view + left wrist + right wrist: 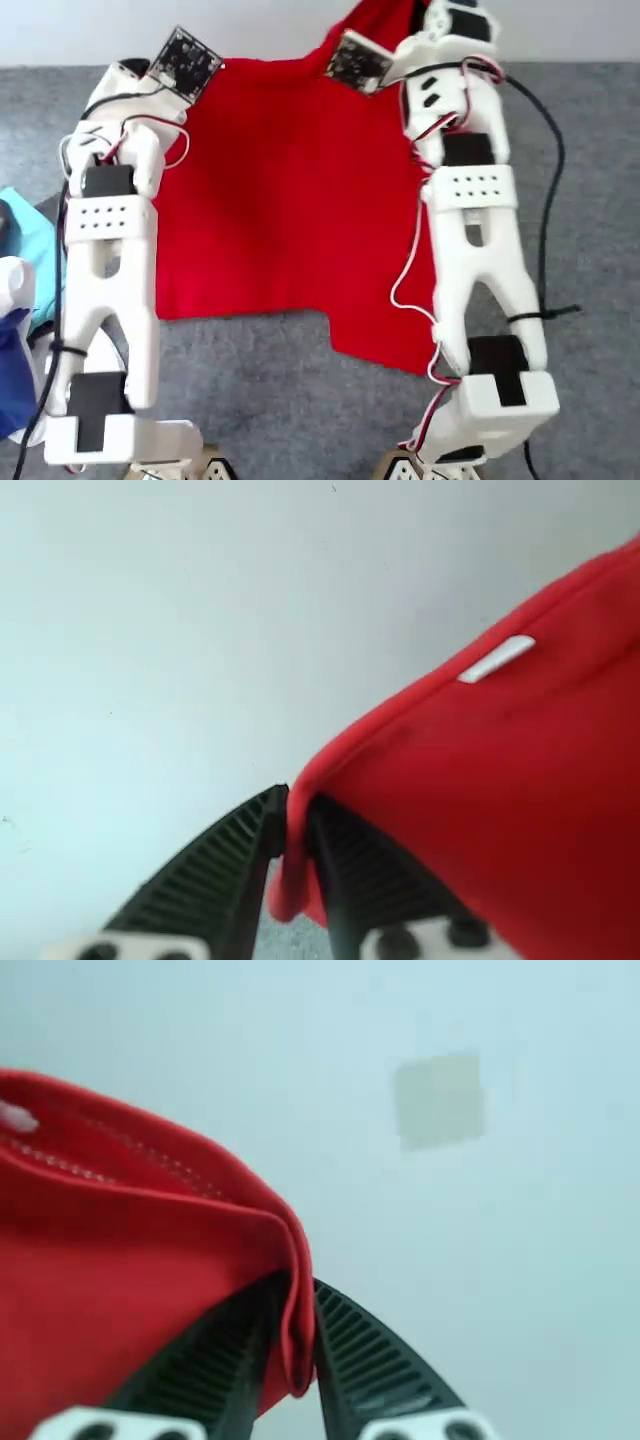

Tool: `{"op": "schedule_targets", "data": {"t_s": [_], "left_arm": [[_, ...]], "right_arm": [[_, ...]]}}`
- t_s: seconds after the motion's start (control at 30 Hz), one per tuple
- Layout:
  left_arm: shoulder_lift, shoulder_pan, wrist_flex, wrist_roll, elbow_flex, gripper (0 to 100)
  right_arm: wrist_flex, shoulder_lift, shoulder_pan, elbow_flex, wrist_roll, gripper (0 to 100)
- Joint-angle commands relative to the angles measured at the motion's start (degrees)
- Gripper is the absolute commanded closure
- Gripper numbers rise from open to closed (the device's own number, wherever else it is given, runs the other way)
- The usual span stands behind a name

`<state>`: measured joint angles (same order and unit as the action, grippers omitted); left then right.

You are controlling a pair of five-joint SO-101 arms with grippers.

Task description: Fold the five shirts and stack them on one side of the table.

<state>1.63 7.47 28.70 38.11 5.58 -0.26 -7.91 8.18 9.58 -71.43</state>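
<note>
While under shirt (290,200) — grey table (270,400), pale wall (60,30).

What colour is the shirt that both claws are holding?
The shirt is plain red, best seen in the high view.

Both end effectors (296,802) (300,1288) clamped tight.

Red shirt (290,190) and teal cloth (30,260), both cut off at edges.
</note>
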Motion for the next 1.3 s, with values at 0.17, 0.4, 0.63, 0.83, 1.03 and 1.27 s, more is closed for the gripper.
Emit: {"op": "schedule_targets", "data": {"t_s": [0.17, 0.4, 0.63, 0.83, 1.03, 1.27], "left_arm": [[-3.2, -0.3, 1.3, 0.8, -4.8, 99], [-5.3, 1.9, 14.5, 0.9, -4.8, 99], [-7.9, 4.9, 27.3, 2.2, -4.8, 99], [-11.0, 5.2, 39.9, 6.4, -4.8, 99], [-13.6, 5.2, 44.7, 6.9, -4.8, 99], [-13.5, 7.6, 50.0, 6.9, -4.7, 99]], "right_arm": [[-2.8, -1.0, 1.2, 0.4, -2.5, 98.9], [19.9, 3.1, -0.1, 0.4, -0.7, 98.9], [49.1, 13.0, -2.5, 0.4, 5.1, 98.9], [71.5, 18.5, -2.3, 0.4, 9.2, 98.9], [90.4, 18.8, -1.2, 0.3, 19.5, 98.9], [100.8, 19.2, -1.1, -6.2, 23.9, 98.7]]}}
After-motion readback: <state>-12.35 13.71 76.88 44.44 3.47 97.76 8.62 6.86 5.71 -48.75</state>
